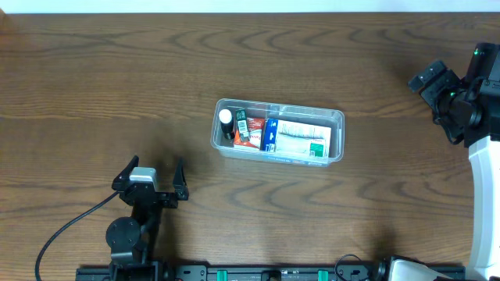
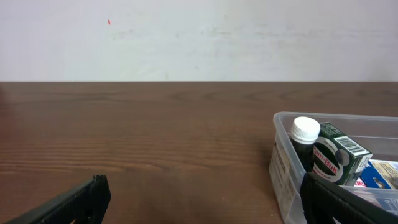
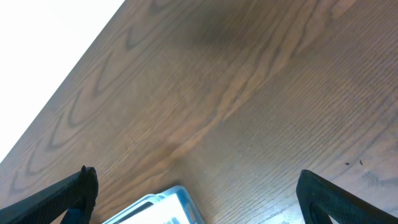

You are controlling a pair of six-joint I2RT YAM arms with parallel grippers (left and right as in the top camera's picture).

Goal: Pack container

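Observation:
The clear plastic container (image 1: pixel 337 117) stands at the table's middle. In it are a white-capped dark bottle (image 1: pixel 226 117), a green-and-black box (image 1: pixel 254 125) and a blue-and-white box (image 1: pixel 301 139). My left gripper (image 1: pixel 150 178) is open and empty, above the table left of and nearer than the container. In the left wrist view the left gripper (image 2: pixel 202 193) faces bare wood, with the container (image 2: pixel 281 162), bottle (image 2: pixel 305 129) and green box (image 2: pixel 339 155) at the right. My right gripper (image 1: pixel 437 90) is open and empty at the far right. In the right wrist view the right gripper (image 3: pixel 194 186) shows a container corner (image 3: pixel 180 194).
The dark wooden table (image 1: pixel 101 70) bears nothing else that I can see. A black cable (image 1: pixel 62 234) runs from the left gripper to the near edge. A white wall (image 2: pixel 199 37) stands behind the table's far edge.

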